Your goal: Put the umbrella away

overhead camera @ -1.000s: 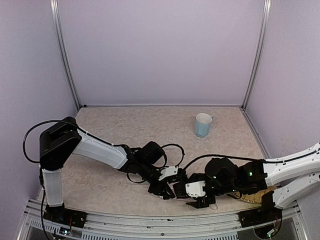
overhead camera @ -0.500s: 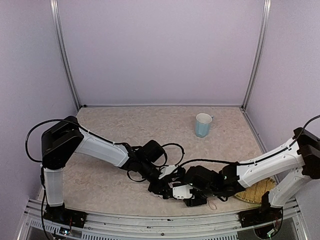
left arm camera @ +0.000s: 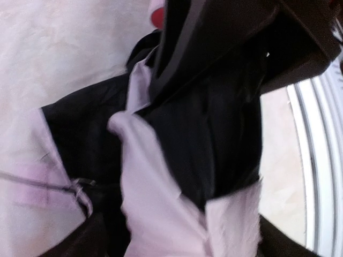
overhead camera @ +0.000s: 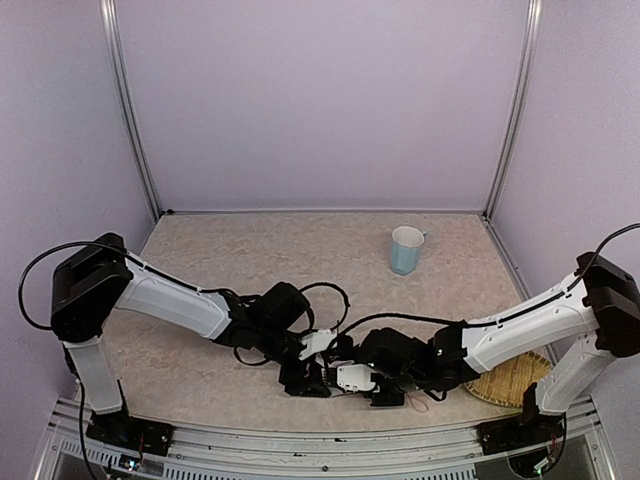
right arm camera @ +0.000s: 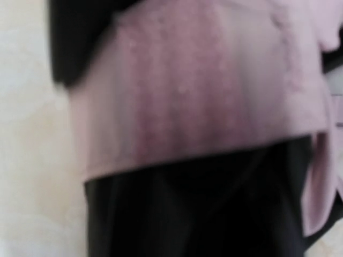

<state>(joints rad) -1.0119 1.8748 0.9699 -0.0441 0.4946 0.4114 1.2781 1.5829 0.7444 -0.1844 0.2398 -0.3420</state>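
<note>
The umbrella (left arm camera: pixel 161 214) fills both wrist views as crumpled pale pink fabric with black lining (right arm camera: pixel 193 96). From above it is almost wholly hidden under the two grippers near the table's front edge; only its thin pink strap (overhead camera: pixel 418 404) shows. My left gripper (overhead camera: pixel 308 378) sits over it, its dark fingers (left arm camera: pixel 94 241) wide apart at the frame's bottom corners with fabric between them. My right gripper (overhead camera: pixel 345 385) presses in from the right. Its fingers are hidden in the blurred right wrist view.
A light-blue cup (overhead camera: pixel 406 250) stands upright at the back right. A woven bamboo tray (overhead camera: pixel 510 380) lies at the front right, partly under the right arm. The metal front rail (overhead camera: pixel 320 440) runs just in front of both grippers.
The right arm has lowered its gripper onto the umbrella, uncovering more of the tray. The left arm has shifted slightly left.
</note>
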